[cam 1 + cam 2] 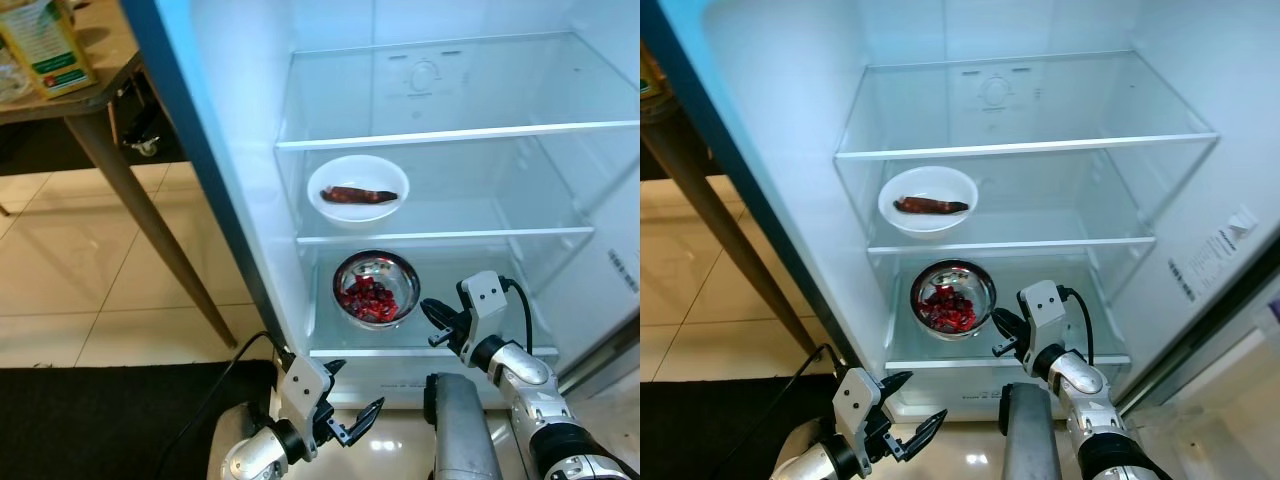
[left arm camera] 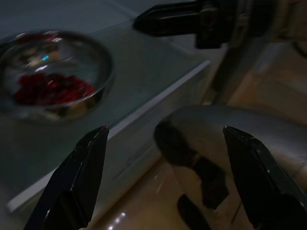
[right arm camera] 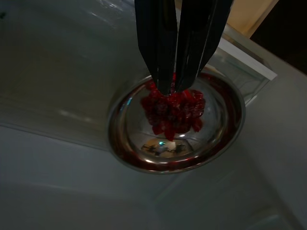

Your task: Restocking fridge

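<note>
The open white fridge [image 1: 250, 150] stands with its blue-edged door frame on the robot's left and three clear glass shelves [image 1: 440, 135] inside. The top shelf has free room across its width. On the middle shelf sits a round white bowl [image 1: 357, 187] holding a dark reddish-brown piece of food [image 1: 358, 194], with open glass to its right. On the lowest shelf, near the front edge, rests a shiny round steel bowl [image 1: 376, 287] of red chopped pieces [image 1: 368, 298]. Left of the fridge stands a wooden desk [image 1: 100, 110] on slanted legs, carrying a green-and-yellow carton [image 1: 45, 45].

The right gripper [image 1: 437, 322] reaches forward just right of the steel bowl, fingers pressed together, holding nothing. The left gripper [image 1: 352, 408] hovers low below the shelf edge, fingers spread wide, empty.
</note>
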Tool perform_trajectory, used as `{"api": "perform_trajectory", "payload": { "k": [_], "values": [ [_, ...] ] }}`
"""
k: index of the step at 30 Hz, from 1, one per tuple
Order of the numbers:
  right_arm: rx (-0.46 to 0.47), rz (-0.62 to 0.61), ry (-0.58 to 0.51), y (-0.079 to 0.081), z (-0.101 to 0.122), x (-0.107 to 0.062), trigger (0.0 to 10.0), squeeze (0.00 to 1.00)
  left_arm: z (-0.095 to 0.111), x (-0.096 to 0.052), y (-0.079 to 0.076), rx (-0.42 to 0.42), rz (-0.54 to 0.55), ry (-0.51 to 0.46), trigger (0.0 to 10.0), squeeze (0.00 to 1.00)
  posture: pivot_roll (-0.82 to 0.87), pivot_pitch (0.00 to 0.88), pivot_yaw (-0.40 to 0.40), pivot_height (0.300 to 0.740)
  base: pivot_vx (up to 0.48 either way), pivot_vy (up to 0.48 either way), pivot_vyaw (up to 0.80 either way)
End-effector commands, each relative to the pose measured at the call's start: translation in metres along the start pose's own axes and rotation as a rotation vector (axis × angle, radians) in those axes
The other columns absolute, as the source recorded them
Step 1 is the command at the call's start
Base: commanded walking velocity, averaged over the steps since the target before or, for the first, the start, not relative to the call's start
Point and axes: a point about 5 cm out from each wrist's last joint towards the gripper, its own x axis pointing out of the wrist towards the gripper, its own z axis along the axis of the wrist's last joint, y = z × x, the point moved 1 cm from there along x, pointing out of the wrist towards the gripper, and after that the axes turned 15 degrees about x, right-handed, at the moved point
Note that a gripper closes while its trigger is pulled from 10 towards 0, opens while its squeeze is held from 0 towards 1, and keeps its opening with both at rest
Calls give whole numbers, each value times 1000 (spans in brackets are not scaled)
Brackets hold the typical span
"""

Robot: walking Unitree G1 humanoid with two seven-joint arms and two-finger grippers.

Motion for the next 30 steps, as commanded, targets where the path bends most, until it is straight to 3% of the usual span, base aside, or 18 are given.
{"api": "perform_trajectory", "payload": {
  "k": [1, 16, 22, 30],
  "values": [
    [9, 1, 12, 1, -6, -1, 10000, 0, 2, -1, 7, 28, 2, 13, 10000, 0, -91, 114, 83, 462, 0, 0, 0],
    [7, 44, -33, 4, 1, 0, 10000, 0, 44, 28, 41, 115, 137, -118, 10000, 0, -91, 109, 67, 476, 0, 0, 0],
    [-3, 51, -37, 5, 3, 0, 10000, 0, 54, 33, 43, 144, 160, -145, 10000, 0, -90, 107, 68, 496, 0, 0, 0],
    [-4, 53, -44, 4, 2, -1, 10000, 0, 56, 36, 33, 164, 92, -138, 10000, 0, -91, 107, 72, 541, 0, 0, 0]
  ]
}}
